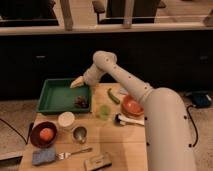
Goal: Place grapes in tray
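Note:
The grapes, a small dark bumpy cluster, lie inside the green tray near its right front corner. The tray sits at the back left of the wooden table. My gripper hangs above the tray's right part, a little above and behind the grapes, apart from them. It is open and holds nothing. The white arm reaches in from the right.
A green pepper, an orange bowl and a green cup stand right of the tray. In front are a white cup, a metal cup, a dark bowl holding an orange fruit, a blue sponge and a fork.

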Tool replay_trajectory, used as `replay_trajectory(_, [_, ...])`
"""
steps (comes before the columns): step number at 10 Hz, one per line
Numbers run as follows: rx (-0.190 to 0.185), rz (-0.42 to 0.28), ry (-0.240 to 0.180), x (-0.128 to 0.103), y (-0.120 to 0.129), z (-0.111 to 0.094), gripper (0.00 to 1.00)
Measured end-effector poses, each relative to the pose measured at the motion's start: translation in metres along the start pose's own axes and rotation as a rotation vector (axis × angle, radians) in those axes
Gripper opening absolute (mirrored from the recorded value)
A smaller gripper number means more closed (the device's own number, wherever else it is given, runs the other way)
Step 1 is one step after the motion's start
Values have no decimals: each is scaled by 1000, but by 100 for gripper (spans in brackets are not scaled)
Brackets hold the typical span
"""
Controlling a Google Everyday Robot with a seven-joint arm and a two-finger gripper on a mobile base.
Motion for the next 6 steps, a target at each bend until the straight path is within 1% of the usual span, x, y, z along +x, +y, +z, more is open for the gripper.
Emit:
replay_trajectory(2, [-31, -6, 5, 1, 0, -1, 80])
replay_trajectory(3, [-52, -12, 9, 1, -2, -1, 80])
replay_trajectory(6, [-53, -10, 11, 2, 0, -2, 80])
